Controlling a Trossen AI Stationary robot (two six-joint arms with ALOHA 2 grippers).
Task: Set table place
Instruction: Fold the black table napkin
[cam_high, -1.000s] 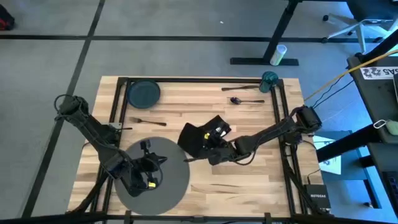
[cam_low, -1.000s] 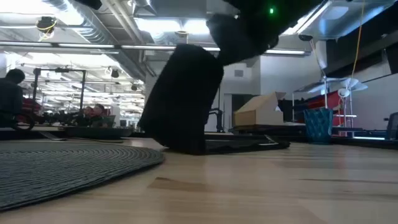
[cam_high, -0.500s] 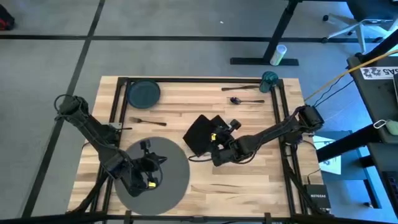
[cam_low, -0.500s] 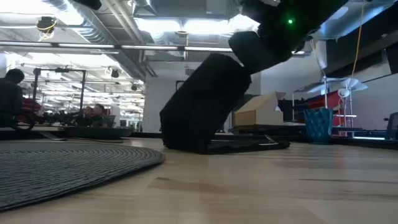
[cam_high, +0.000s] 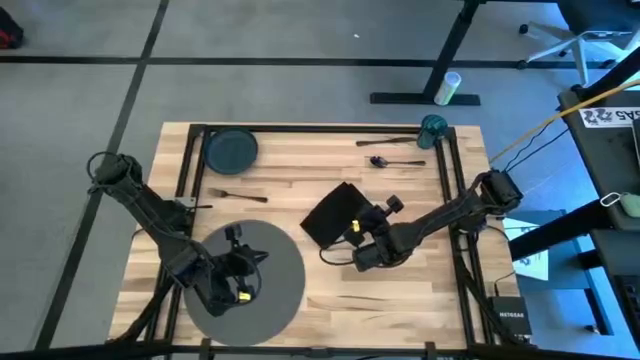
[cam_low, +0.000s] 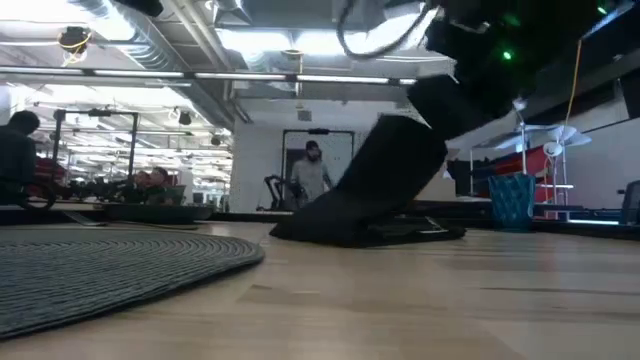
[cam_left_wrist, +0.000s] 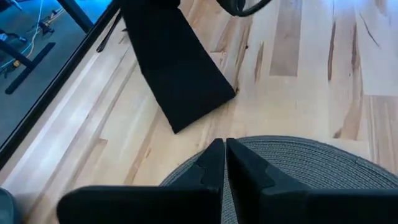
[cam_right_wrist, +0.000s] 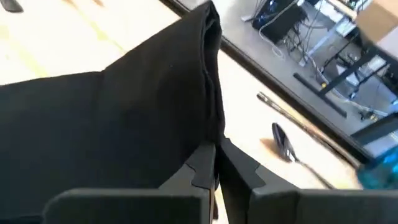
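Our right gripper (cam_high: 352, 232) is pinched tight on one edge of the black napkin (cam_high: 333, 213), its two fingers (cam_right_wrist: 205, 165) nearly meeting with the folded cloth caught between them. We hold that edge raised, so in the low view the napkin (cam_low: 370, 195) slopes from our gripper down to the table (cam_high: 400, 300), where its far end rests flat on the pale planks. It sits near the middle of the table, apart from the place (cam_high: 275, 290), the large round dark-grey placemat at the front left.

Our left gripper (cam_high: 232, 282) hangs over the placemat with its fingers (cam_left_wrist: 214, 165) pressed together and nothing between them. From that wrist we see the woven rim of the placemat (cam_left_wrist: 323, 162) just beneath the fingertips, and the napkin (cam_left_wrist: 177, 74) lying on bare wood beyond it, close to the mat's edge but not touching it.

Farther out, a fork (cam_high: 236, 195) lies on the wood between the placemat and the round blue-grey plate (cam_high: 231, 150), which sits in the back left corner. Toward the back right we see a spoon (cam_high: 392, 161), a knife (cam_high: 385, 142) behind it, and a teal cup (cam_high: 433, 129) at the corner rail. The right wrist view catches the spoon (cam_right_wrist: 286, 144) and the knife (cam_right_wrist: 292, 115) past the napkin's lifted edge.

Across the room in the low view, a person (cam_low: 311, 172) stands in a doorway well behind the table, and another person (cam_low: 15, 150) sits at the far left edge.
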